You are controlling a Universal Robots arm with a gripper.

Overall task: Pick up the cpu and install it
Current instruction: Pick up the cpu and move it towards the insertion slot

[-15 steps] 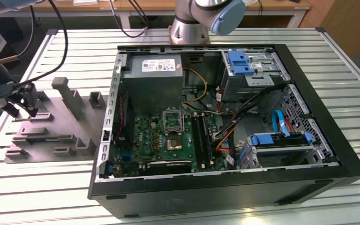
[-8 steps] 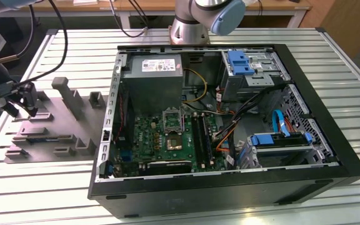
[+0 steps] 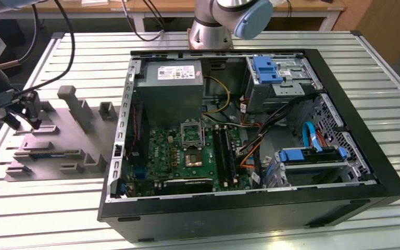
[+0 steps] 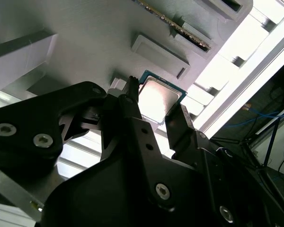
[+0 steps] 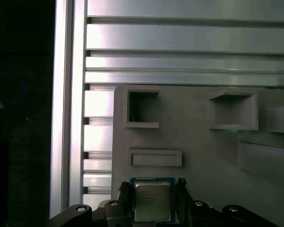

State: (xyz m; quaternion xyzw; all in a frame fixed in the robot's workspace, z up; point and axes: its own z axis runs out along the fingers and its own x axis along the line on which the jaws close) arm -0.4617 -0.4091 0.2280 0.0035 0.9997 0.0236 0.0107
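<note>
Two jaws: clamped on opposite edges of the small square silver-grey cpu (image 5: 152, 201).
Place: over grey moulded plastic fixture (image 5: 199, 156).

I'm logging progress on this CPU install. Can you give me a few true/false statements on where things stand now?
1. The cpu is at the gripper, over the grey fixture. True.
2. The gripper is inside the computer case. False: it is over the fixture, to the exterior view's left of the case.
3. The case is closed. False: it is open, with its motherboard showing.
4. The fixture rests on the slatted metal table. True.
</note>
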